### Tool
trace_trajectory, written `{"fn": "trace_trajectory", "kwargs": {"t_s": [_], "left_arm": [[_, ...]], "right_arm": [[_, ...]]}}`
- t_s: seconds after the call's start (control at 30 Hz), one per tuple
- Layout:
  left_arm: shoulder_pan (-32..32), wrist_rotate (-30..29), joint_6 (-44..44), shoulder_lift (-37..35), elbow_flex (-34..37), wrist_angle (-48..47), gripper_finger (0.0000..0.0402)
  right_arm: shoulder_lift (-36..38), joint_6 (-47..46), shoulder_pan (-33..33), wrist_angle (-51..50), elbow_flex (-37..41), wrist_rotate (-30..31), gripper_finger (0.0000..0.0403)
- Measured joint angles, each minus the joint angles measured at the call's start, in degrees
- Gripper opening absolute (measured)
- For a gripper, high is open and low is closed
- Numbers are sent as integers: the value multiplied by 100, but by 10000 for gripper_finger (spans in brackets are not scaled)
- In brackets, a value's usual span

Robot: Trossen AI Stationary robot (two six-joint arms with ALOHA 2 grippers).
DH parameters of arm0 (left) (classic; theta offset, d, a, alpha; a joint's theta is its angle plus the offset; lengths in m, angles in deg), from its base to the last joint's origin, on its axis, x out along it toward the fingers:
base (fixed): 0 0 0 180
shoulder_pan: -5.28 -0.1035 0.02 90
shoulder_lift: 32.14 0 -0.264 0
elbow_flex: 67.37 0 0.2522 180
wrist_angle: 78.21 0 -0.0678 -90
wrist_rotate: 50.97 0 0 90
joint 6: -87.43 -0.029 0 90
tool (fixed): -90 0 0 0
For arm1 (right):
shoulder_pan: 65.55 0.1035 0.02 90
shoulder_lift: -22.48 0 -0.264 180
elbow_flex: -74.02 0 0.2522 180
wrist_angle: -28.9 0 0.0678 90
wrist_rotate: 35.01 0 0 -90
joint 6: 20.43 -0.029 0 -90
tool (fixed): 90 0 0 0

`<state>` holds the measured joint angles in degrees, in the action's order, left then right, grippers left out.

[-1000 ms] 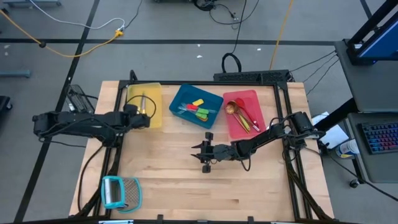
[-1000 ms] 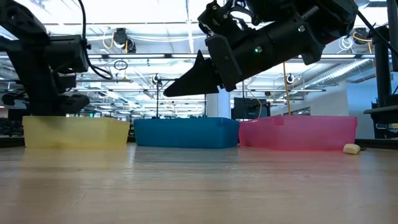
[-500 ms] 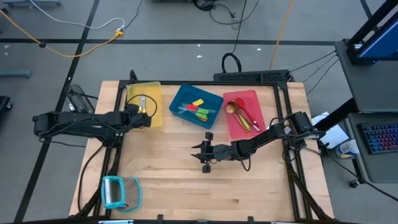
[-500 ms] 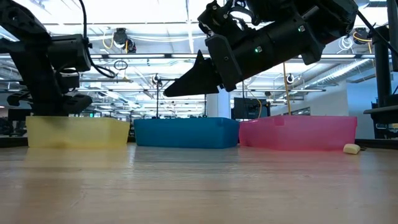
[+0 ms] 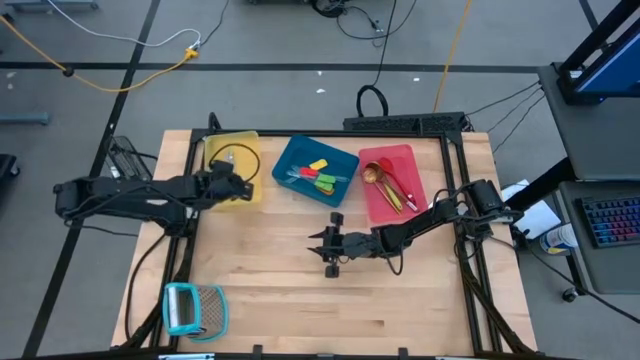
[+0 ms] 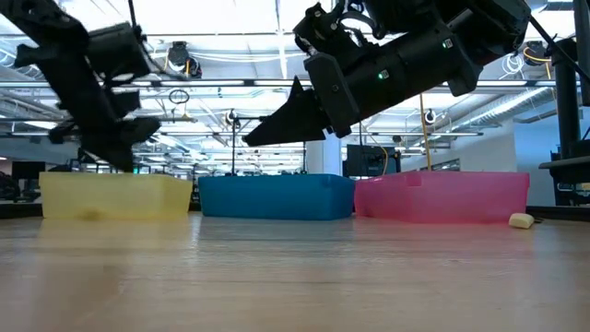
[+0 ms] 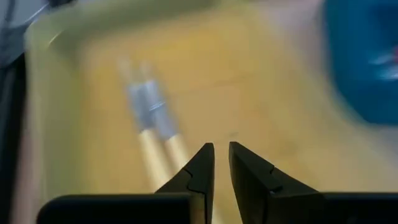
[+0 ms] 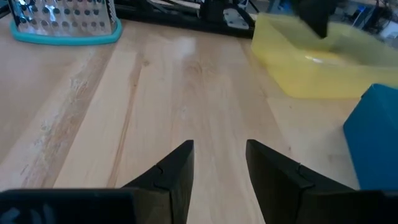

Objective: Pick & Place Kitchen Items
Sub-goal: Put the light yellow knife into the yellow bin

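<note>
Left gripper (image 7: 221, 163) hangs above the yellow tray (image 5: 216, 150), fingers nearly closed and empty; two cream-handled brushes (image 7: 152, 121) lie below. Right gripper (image 8: 217, 163) hovers half-open, empty, over the counter (image 5: 270, 280).

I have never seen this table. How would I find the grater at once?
Start from the wooden table in the high view and go to its near-left corner, far from the three coloured trays along the back edge. The grater lies flat there, alone. Its teal frame and perforated metal face set it apart; nothing else on the table looks like it.
</note>
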<state>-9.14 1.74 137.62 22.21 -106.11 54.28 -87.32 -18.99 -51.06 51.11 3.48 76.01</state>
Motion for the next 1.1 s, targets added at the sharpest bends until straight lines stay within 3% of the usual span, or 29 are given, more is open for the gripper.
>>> {"fn": "trace_trajectory", "kwargs": {"t_s": [0.33,0.47,0.6,0.7,0.87,1.1], "left_arm": [[553,-5,-1200,-2,-179,1992,56],[850,-8,-1599,-2,-182,2498,56],[1070,-26,-1734,-2,-182,2601,56],[1171,-29,-1718,-4,-182,2597,56],[1309,-31,-1727,-4,-182,2588,56],[1454,-33,-1732,-4,-182,2577,56]], "right_arm": [[0,-944,157,-760,0,57,139],[5,-1134,427,-1016,0,748,139],[305,-1636,774,-1795,-4,1836,139],[667,-2476,1057,-2811,-4,2729,139],[1340,-4310,1426,-4355,-5,3429,139],[1925,-7516,1666,-7164,-7,3162,139]]}}
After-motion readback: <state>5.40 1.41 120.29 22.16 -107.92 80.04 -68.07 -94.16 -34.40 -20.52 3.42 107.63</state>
